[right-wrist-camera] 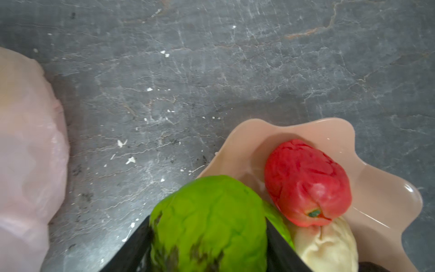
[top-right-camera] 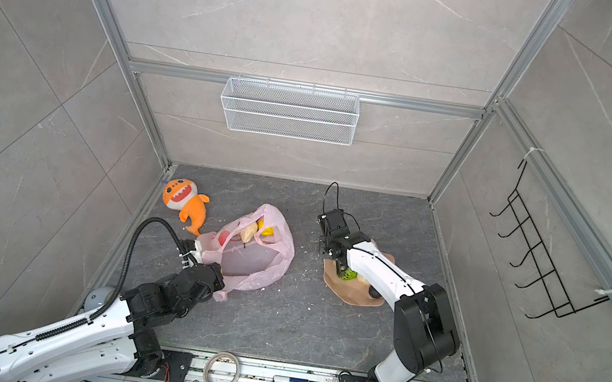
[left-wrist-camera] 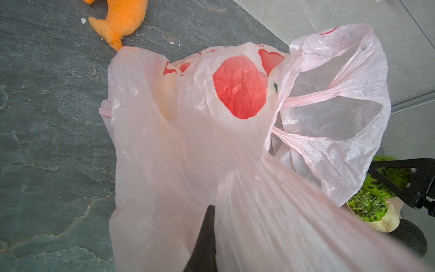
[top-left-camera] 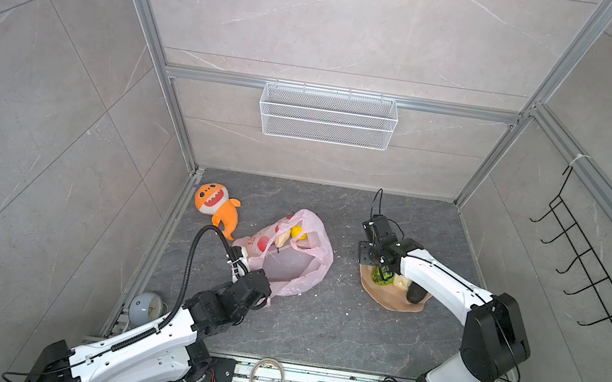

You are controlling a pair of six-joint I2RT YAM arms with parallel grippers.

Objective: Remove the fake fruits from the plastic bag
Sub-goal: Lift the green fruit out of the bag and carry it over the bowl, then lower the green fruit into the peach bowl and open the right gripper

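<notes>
Grip check. My left gripper (left-wrist-camera: 217, 210) is clamped on a gathered fold of the plastic bag (left-wrist-camera: 235, 164). One black finger (left-wrist-camera: 207, 235) shows; the other is hidden under the film. Beyond the fingers the bag mouth gapes, with a yellow fruit (top-left-camera: 298, 233) and a cream piece (top-left-camera: 281, 239) inside. My right gripper (right-wrist-camera: 208, 249) pinches the green bumpy fruit (right-wrist-camera: 207, 212) between both fingers, over the peach bowl (right-wrist-camera: 388, 188). Just past them, a red fruit (right-wrist-camera: 306, 181) and a cream lump (right-wrist-camera: 329, 245) lie in the bowl.

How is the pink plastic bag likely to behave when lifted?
Probably floppy: the plastic bag gathers into pleats at its pinched corner. Likely light, being thin and see-through. The fruits inside may sag and shift as it rises.
</notes>
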